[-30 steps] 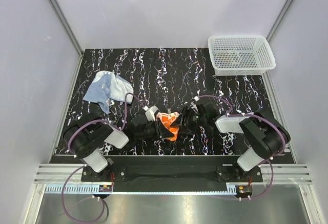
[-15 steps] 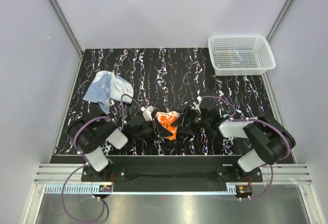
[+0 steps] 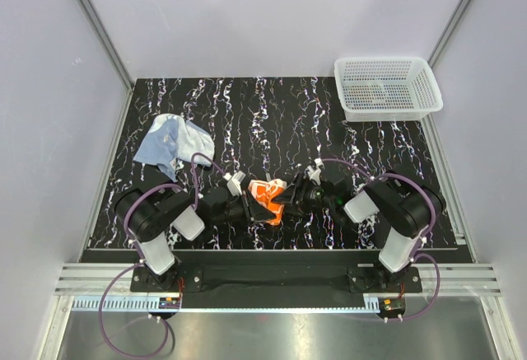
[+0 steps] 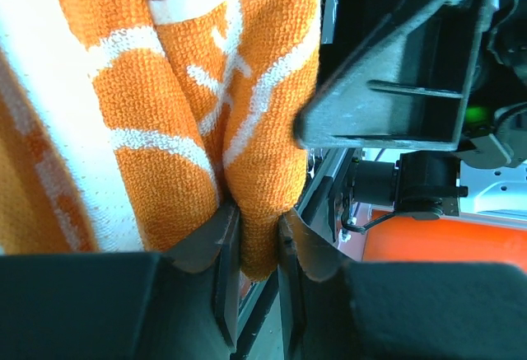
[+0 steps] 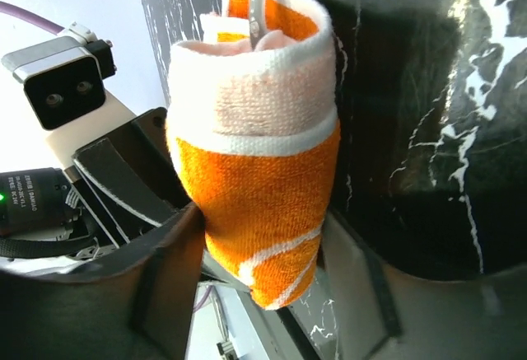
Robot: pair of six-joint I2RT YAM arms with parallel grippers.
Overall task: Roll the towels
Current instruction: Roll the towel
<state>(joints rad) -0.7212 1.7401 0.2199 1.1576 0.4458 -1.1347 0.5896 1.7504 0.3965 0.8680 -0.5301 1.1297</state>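
The black marbled desk (image 3: 379,142) carries a white mesh basket (image 3: 388,113) at its far right corner. The blue-grey towel (image 3: 173,142) lies crumpled at far left. The orange towel (image 3: 267,193), rolled, sits near-centre, its long axis running front to back. The left jaws pinch one fold narrowly. The right jaws straddle its end, wide; I cannot tell whether they grip.

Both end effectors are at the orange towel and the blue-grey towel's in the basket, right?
No: the blue-grey towel lies on the table, not in the basket, per the top view. The left end effector and right end effector are at the orange towel.
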